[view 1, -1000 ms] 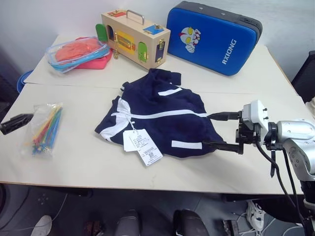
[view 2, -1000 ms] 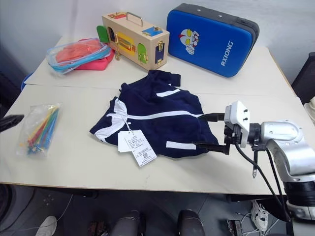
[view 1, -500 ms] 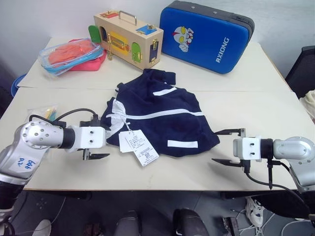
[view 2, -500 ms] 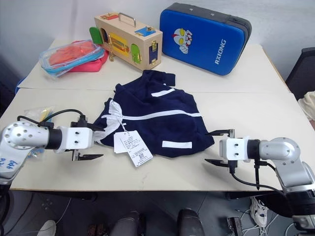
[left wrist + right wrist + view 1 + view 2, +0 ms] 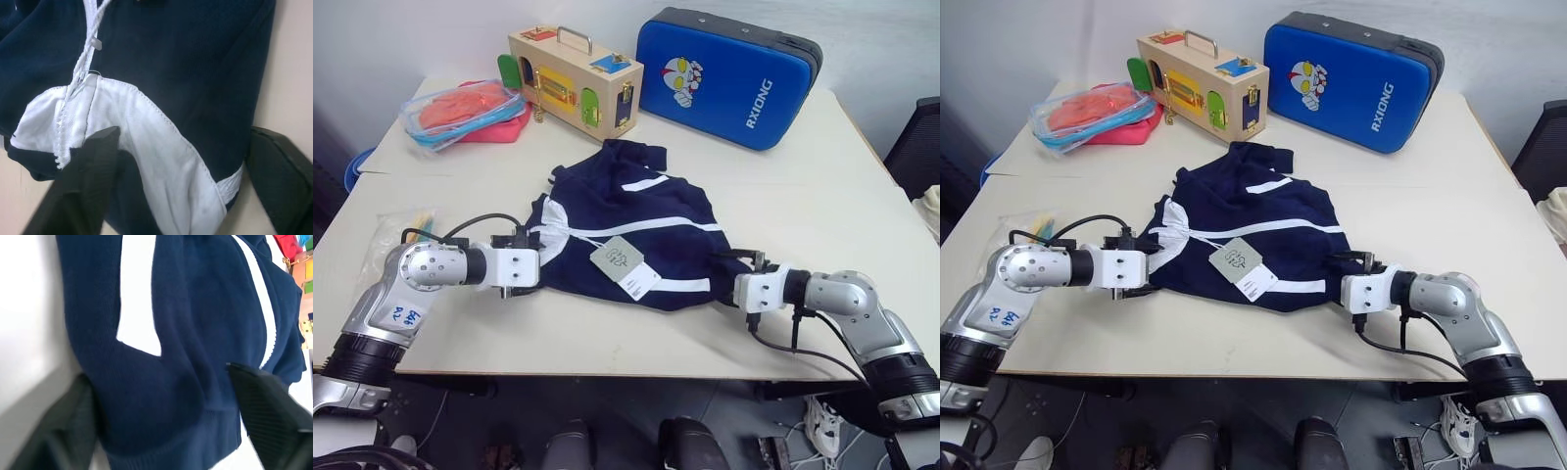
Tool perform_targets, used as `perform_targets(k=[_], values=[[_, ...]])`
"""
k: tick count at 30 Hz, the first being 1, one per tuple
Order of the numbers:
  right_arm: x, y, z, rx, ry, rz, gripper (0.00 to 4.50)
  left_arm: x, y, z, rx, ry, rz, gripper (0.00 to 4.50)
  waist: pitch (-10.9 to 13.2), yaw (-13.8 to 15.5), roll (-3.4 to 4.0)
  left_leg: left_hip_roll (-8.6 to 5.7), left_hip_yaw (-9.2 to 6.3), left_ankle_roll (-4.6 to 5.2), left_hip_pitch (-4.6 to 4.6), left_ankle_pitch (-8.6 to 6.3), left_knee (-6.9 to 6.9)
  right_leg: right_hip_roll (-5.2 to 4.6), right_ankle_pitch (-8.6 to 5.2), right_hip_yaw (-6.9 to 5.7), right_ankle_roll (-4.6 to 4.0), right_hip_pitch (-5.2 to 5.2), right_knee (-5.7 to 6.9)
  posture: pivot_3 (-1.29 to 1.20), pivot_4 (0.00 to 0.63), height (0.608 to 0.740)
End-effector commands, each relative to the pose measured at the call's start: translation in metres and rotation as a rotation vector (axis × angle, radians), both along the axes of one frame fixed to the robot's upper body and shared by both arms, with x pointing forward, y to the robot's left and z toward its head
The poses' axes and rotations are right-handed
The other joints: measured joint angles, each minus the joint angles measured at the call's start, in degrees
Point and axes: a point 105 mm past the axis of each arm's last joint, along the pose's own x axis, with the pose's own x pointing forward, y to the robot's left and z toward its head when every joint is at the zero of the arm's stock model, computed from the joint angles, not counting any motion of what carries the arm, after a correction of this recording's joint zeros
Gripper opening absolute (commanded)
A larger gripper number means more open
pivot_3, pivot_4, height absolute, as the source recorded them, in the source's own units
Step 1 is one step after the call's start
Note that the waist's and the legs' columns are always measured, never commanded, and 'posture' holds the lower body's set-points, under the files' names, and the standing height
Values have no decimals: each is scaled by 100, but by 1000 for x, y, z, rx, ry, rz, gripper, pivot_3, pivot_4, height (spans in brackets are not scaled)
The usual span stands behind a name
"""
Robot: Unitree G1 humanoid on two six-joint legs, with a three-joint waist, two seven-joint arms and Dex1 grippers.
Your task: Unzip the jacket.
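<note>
**Both end effectors at the jacket's edges**

A small navy-blue fabric jacket (image 5: 636, 235) with white stripes lies crumpled in the middle of the pale counter (image 5: 822, 186), its white paper hang tag (image 5: 625, 265) resting on top of the cloth near the front edge. The left end effector (image 5: 534, 271) sits at the jacket's left edge; in the left wrist view its two black fingers (image 5: 93, 161) stand apart with the white panel and blue cloth bunched between them, one finger touching the fabric. The right end effector (image 5: 748, 274) is at the jacket's right hem; the right wrist view shows its fingers (image 5: 264, 396) spread on either side of the ribbed blue hem, pressed against it. Both have fabric between their fingers, jaws not fully shut.

At the far side of the counter stand a wooden latch box (image 5: 576, 80) with a metal handle, a blue hard case (image 5: 734, 73) and a clear plastic container (image 5: 465, 108) of orange contents. A clear bag of coloured sticks (image 5: 406, 223) lies near the left arm.
</note>
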Motion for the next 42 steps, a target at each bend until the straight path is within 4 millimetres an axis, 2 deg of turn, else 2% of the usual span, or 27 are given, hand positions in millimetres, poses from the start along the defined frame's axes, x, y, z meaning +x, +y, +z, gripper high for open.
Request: perform_targets(k=[1,7,8,9,10,15,20,24,28,31,34,36,39,42], values=[[4,-3,-3,-8,-5,-18,2520,2,9,-7,31,11,45,2660,0,-7,0,0,1,0,0,0,0,0,0,0,0,0,1,0,150,740],[2,-9,-6,-30,9,-13,427,-3,9,-15,21,53,39,761,0,-9,0,0,0,0,-4,0,0,-1,0,0,0,-4,3,0,150,740],[2,-10,-6,-31,13,-12,113,-5,9,-18,28,69,32,470,0,-9,0,0,0,0,-4,0,0,-1,0,0,0,-4,3,0,150,740],[2,-11,-5,-31,16,-11,0,-7,9,-20,32,76,28,217,0,-9,0,0,0,0,-4,0,0,-1,0,-1,0,-5,3,0,150,740],[1,-11,-5,-31,17,-11,0,-8,9,-22,33,79,26,6,0,-9,0,0,-1,0,-4,0,0,-1,0,-1,0,-5,3,0,150,740],[-9,-20,1,-32,49,-3,0,-29,-7,-25,-9,109,-27,6,0,-9,1,-1,-1,3,-7,-2,-5,-5,0,-1,0,-6,-3,0,150,740],[-55,-35,1,-86,173,84,0,-65,-15,-24,-9,144,-63,6,1,18,1,-1,-12,16,-19,-12,-12,-12,0,-11,0,-2,-27,0,150,740],[-81,-48,-2,-109,262,81,0,-91,-14,-31,-5,195,-42,6,1,16,1,-1,-9,26,-19,-20,-10,-17,0,-11,1,5,-43,0,150,740],[-78,-56,-7,-129,207,13,0,-110,-19,-43,-29,253,3,6,0,-6,3,-2,-4,22,-3,-18,-6,-12,1,-5,2,11,-47,0,150,740],[-69,-57,-11,-122,176,-42,0,-109,-19,-50,-29,257,56,6,-4,6,9,-2,-1,18,0,-15,-6,-10,1,0,2,7,-50,0,150,740],[-69,-57,-16,-124,179,-50,0,-106,-18,-54,-37,250,80,6,-6,24,14,-4,0,18,-2,-15,-6,-12,1,1,2,6,-50,0,150,740],[-70,-56,-18,-113,196,-56,572,-104,-15,-57,-38,248,98,0,-8,30,16,-6,-1,18,-2,-15,-5,-15,1,2,2,7,-50,0,150,740],[-75,-55,-20,-106,232,-49,1464,-99,-11,-55,-60,234,129,792,-24,28,33,-6,-2,18,0,-15,-3,-15,1,1,1,10,-50,0,150,740],[-80,-56,-18,-97,266,-46,2399,-103,-11,-55,-109,277,141,1608,-35,24,45,-5,-3,18,1,-15,-4,-14,1,-1,1,11,-49,0,150,740]])
